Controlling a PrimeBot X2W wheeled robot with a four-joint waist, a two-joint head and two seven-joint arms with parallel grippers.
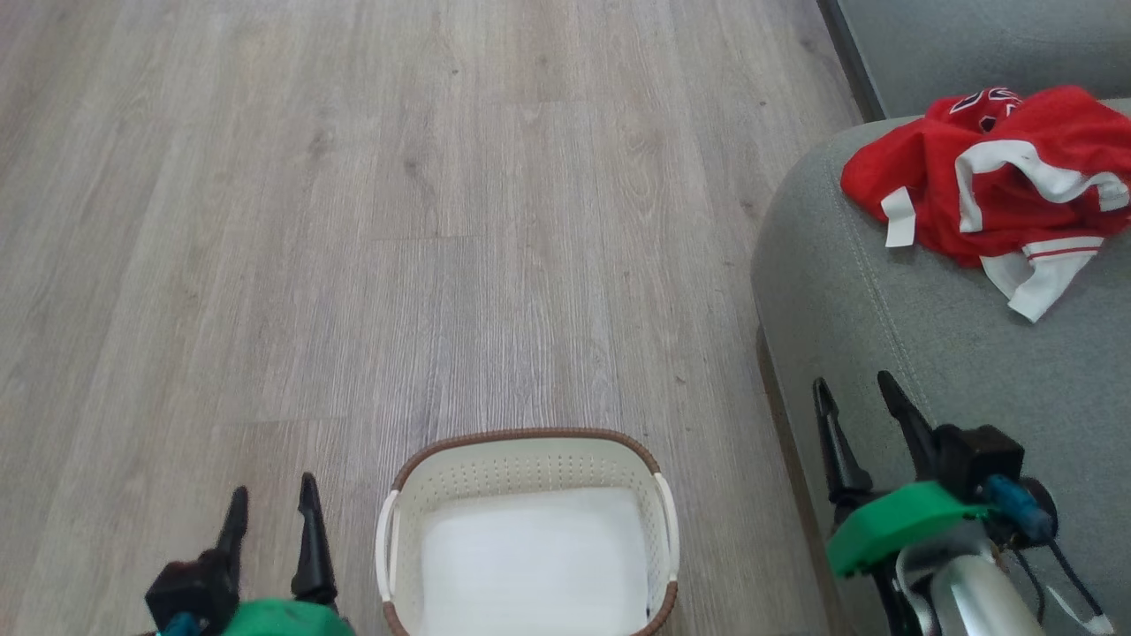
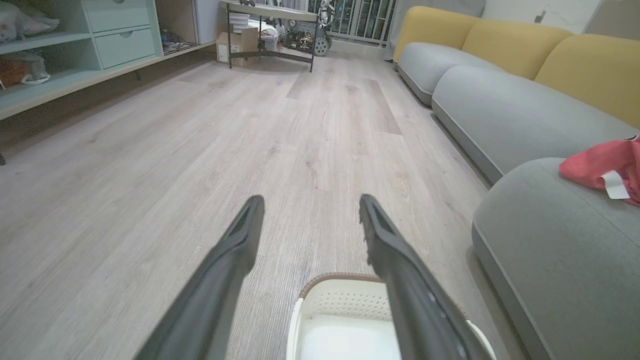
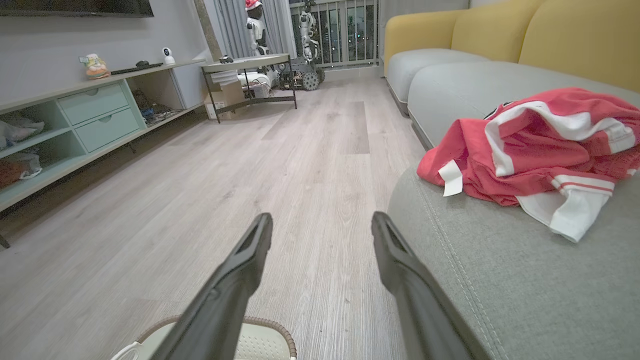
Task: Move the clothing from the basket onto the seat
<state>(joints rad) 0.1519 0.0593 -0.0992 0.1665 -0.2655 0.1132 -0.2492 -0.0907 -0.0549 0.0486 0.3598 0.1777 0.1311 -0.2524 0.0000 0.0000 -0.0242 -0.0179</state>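
Off to the right, the clothing (image 1: 990, 177) lies crumpled in one heap on the seat (image 1: 884, 336), at the far end of that cushion and close to its rounded left edge. The heap is red fabric with white trim and stripes. A white tag (image 1: 899, 216) hangs from its near-left side, and a little black-and-white lettering peeks out at the far top. Nearer and to the left, the basket (image 1: 530, 439) stands on the wooden floor (image 1: 353, 221), beside the seat but parted from it by a strip of boards. Its brown rim and white side handles show, and its pale bottom is plain to see. The left gripper (image 1: 273, 484) hovers over the floor just left of the basket, its two dark fingers spread wide and pinching nothing. The right gripper (image 1: 853, 380) hangs above the near left edge of the seat, well short of the clothing, fingers likewise spread with nothing between them. Along the far right, yellow back cushions (image 3: 575, 35) rise behind the grey seats, and a pale green shelf unit (image 3: 75, 115) runs down the left wall.
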